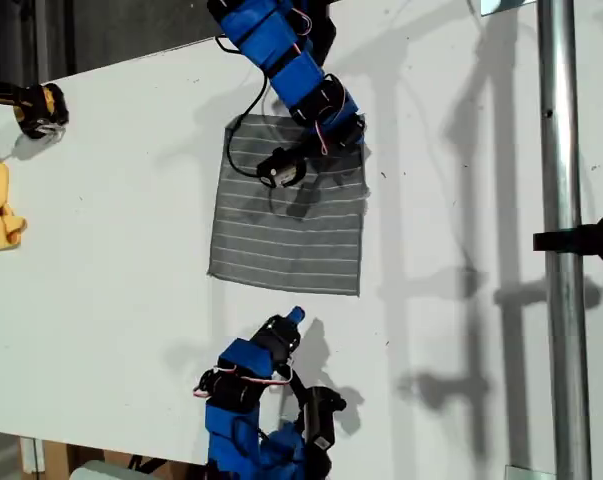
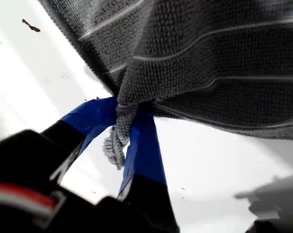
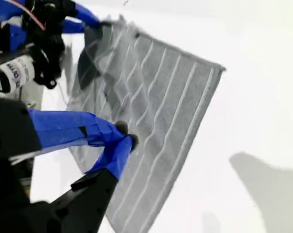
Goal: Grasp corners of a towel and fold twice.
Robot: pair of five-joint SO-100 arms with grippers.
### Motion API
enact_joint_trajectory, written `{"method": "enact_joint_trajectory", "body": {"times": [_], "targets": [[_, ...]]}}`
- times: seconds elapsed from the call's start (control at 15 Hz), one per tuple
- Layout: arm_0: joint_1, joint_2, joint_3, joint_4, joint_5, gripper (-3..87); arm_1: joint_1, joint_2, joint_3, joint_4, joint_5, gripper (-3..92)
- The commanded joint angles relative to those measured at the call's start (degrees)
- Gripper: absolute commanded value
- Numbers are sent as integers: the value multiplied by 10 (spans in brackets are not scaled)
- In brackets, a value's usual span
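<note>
Both jaws closed: my first gripper [image 2: 122, 138] pinching the towel [image 1: 291, 215], my second gripper [image 3: 121, 141] empty.

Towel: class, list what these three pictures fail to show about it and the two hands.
- First wrist view: the picture's edges cut off most of the towel. Only the corner pinched in my first hand and the stretch of cloth next to it show.
- Exterior view: the arm hides that pinched corner.
- Second wrist view: it is unclear whether my second hand touches the cloth or hangs above it.

towel [image 2: 219, 58]: soft looped terry cloth, matt | my first gripper [image 2: 124, 133]: smooth blue tape-like covering | table [image 1: 121, 260]: smooth matt white | pole [image 1: 561, 240]: shiny metal
</note>
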Motion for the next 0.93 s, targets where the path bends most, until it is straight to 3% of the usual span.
{"method": "enact_joint_trajectory", "body": {"times": [0.0, 0.07, 0.2, 0.33, 0.67, 0.87], "targets": [[18, -60, -114, 22, 31, -23, 4, 0, -20, -1, -5, 0], [24, -90, -151, 41, 44, -18, 4, 0, -19, -1, -5, 0], [25, -137, -207, 90, 40, 305, 4, -1, -18, -1, -5, 0], [33, -142, -208, 87, 77, 374, 4, -2, -18, -3, -7, 0], [22, -185, -214, 95, 93, 376, 4, -1, -18, -1, -7, 0], [23, -261, -221, 65, 81, 369, 3, 4, -18, 1, -7, 0]]}}
